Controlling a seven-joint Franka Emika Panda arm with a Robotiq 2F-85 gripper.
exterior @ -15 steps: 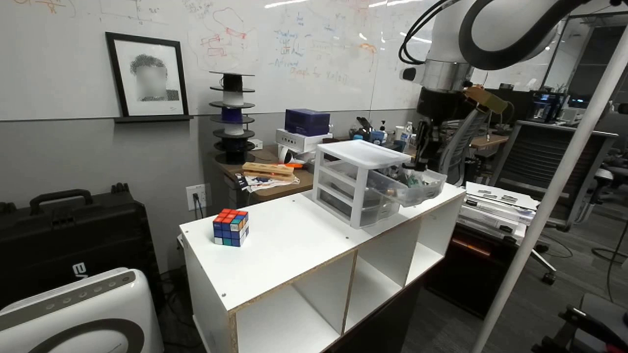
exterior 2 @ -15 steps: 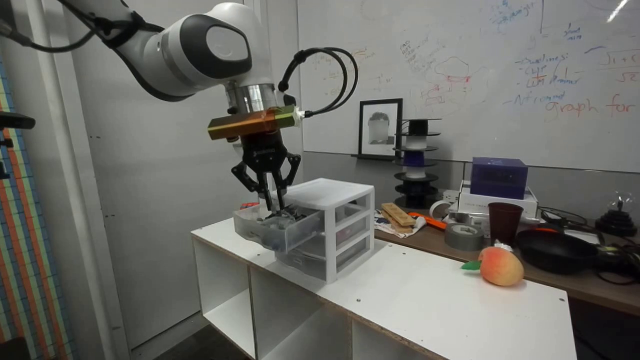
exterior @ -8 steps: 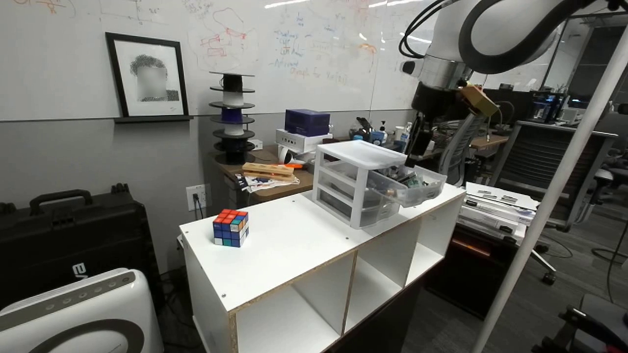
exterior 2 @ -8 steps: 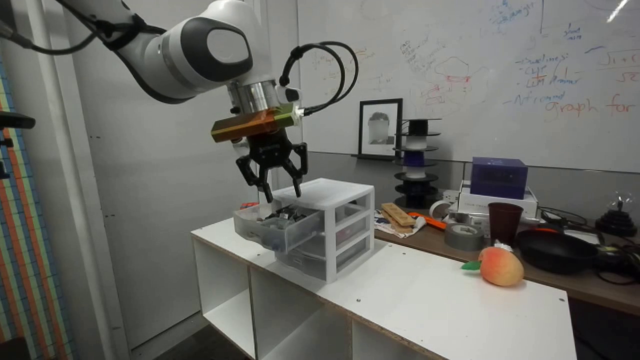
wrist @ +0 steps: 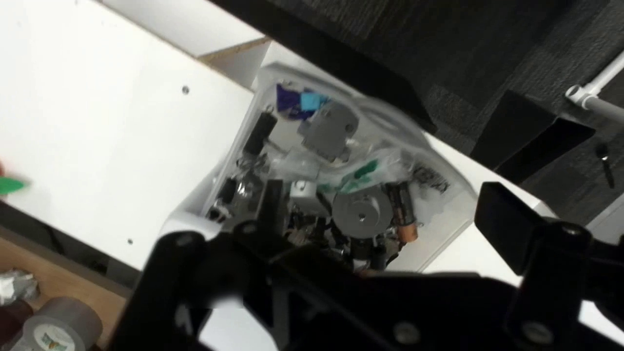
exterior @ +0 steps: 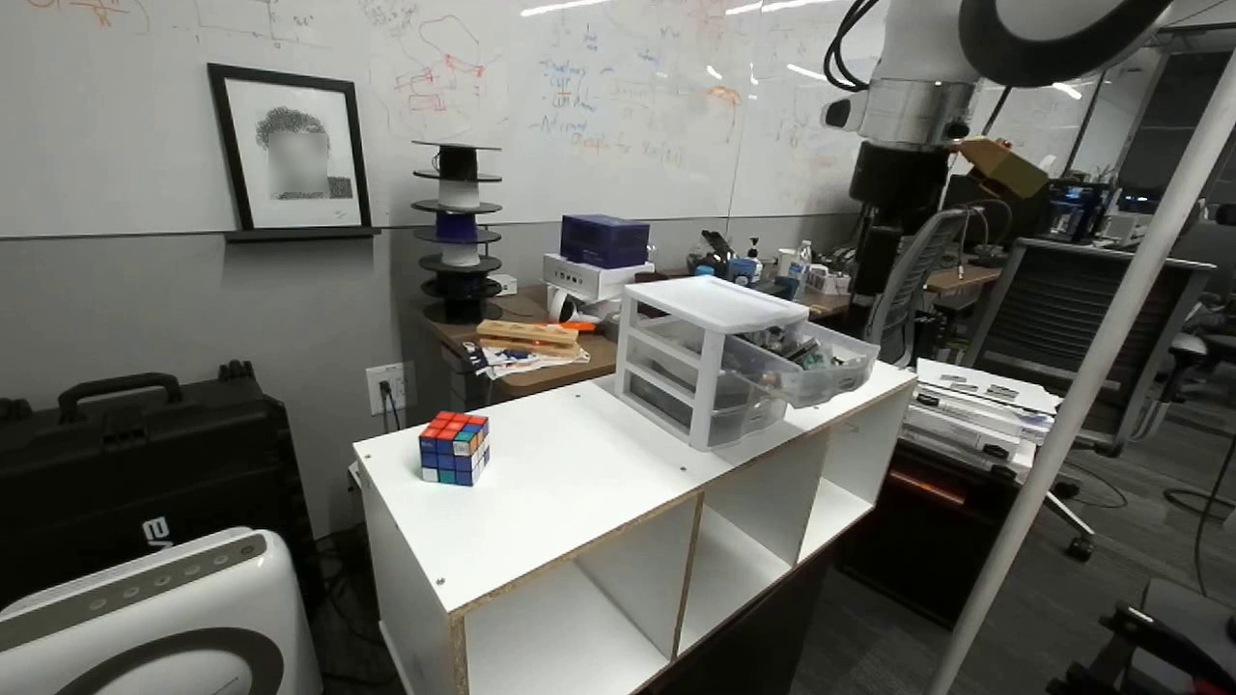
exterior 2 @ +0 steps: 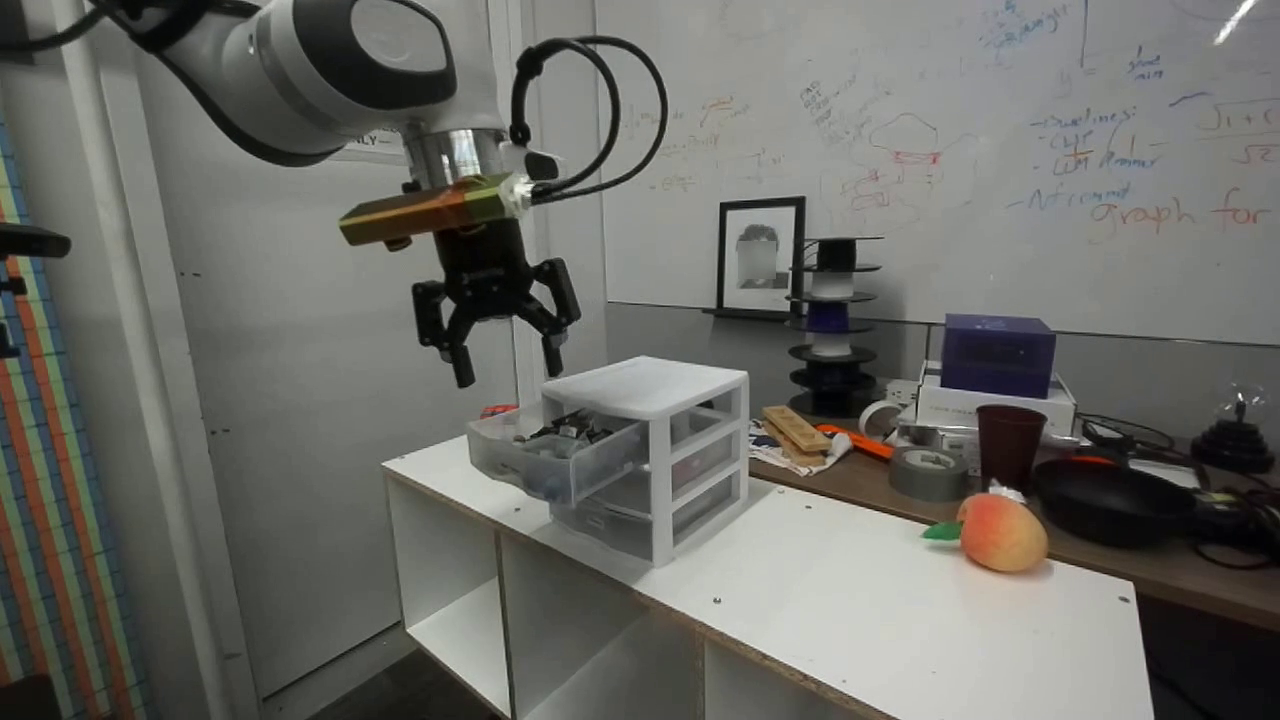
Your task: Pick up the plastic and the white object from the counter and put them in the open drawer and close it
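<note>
Apparently between placing and closing, with plastic (wrist: 341, 174) in drawer (exterior 2: 530, 468) | poised above with gripper (exterior 2: 509, 377) spread, clasping nothing | next, likely: lower beyond drawer's front, push inward

This looks like an office doubling as a robotics lab: a white-and-black jointed robot arm (exterior 2: 360, 60) shares the room with a wide, glossy whiteboard (exterior 2: 940, 85) bearing coloured handwriting, a cluttered brown wood-topped desk (exterior 2: 865, 480), a black mesh-backed wheeled chair (exterior: 1053, 314) and dark grey carpet (wrist: 453, 53).
</note>
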